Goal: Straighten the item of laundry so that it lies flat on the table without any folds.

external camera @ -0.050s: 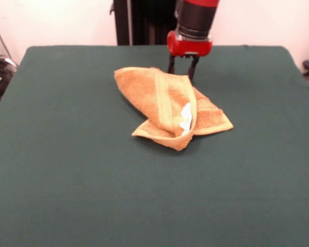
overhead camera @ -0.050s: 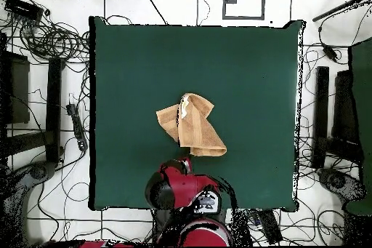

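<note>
Towel (external camera @ -0.050s: 170,105) is lying crumpled mid-table (external camera @ -0.050s: 67,180), folded over itself. Gripper (external camera @ -0.050s: 183,66) is hovering at its far edge, fingers parted, gripping nothing; the cloth's bulk is stretching away from it.

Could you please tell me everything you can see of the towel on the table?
The towel is a small orange-tan terry cloth with lighter woven border bands and a white care tag showing in its folds. It lies crumpled and folded over itself near the middle of the green table, not flat. The hand stands right behind its far edge; whether it touches the towel cannot be told.
</note>
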Motion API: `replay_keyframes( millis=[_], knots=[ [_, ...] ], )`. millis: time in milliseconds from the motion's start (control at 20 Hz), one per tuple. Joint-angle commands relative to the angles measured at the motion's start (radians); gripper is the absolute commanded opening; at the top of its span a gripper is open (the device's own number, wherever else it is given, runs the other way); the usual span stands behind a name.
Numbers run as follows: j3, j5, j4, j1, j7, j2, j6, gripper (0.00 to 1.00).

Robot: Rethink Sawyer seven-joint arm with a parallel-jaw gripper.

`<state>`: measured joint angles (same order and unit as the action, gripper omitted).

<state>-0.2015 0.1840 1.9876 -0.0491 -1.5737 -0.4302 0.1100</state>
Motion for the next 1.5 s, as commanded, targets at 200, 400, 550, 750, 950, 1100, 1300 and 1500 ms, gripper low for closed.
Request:
replay_keyframes(
  millis=[200, 400, 550, 750, 950, 1100, 1300, 1500],
  knots=[
    [0.067, -0.106, -0.084, -0.054, -0.211, -0.015, -0.027, 1.00],
    [0.072, -0.109, -0.070, -0.053, -0.195, -0.071, -0.082, 1.00],
    [0.075, -0.119, -0.066, -0.054, -0.194, -0.094, -0.101, 1.00],
    [0.075, -0.128, -0.055, -0.055, -0.193, -0.126, -0.124, 1.00],
    [0.080, -0.126, -0.067, -0.043, -0.181, -0.130, -0.135, 1.00],
    [0.083, -0.121, -0.088, -0.033, -0.172, -0.109, -0.121, 1.00],
    [0.083, -0.117, -0.136, -0.024, -0.160, -0.058, -0.088, 1.00],
    [0.081, -0.113, -0.163, -0.022, -0.162, -0.021, -0.057, 1.00]
  ],
)
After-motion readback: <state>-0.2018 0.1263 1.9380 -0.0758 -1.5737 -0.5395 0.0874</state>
